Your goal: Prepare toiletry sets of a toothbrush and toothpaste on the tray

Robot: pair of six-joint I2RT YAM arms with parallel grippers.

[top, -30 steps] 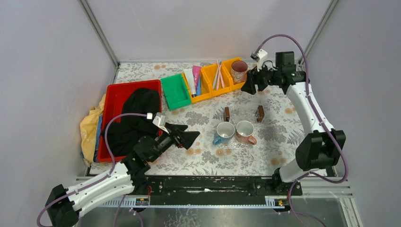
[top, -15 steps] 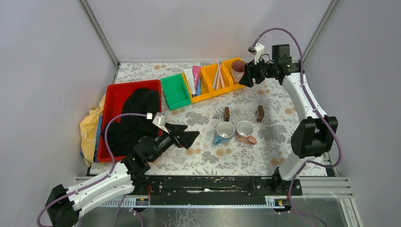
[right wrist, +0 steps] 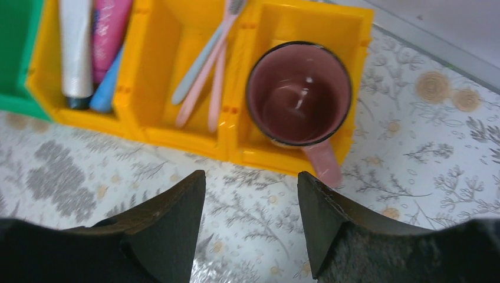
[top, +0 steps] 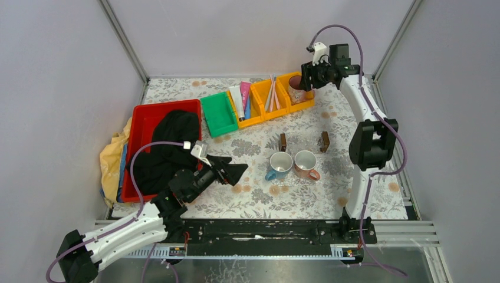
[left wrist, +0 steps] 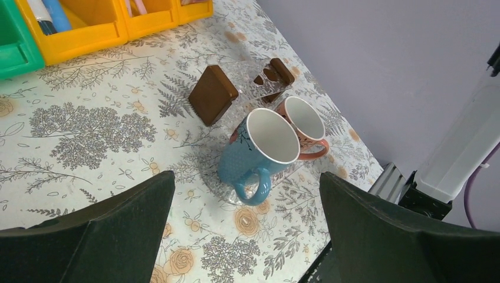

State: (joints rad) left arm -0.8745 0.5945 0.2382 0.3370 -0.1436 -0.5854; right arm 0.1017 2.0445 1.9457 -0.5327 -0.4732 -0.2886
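Swung closer to the table's [top: 306,200] far right corner, right gripper [right wrist: 249,183], fingers parted and empty, just short of toothbrushes [right wrist: 203,71] and toothpaste tubes [right wrist: 76,53] lying in yellow bins [right wrist: 177,135] at the far edge; left gripper [left wrist: 245,175] spread wide, empty.

Toothpaste [right wrist: 76,47] tops beyond right wrist view's upper edge

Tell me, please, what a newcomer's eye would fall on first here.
The yellow bins at the far edge stand out, holding toothpaste tubes, toothbrushes and a maroon mug, with the open right tool hovering near it. Next comes the red bin at the left, filled with black cloth, and a blue mug beside a pink mug mid-table.
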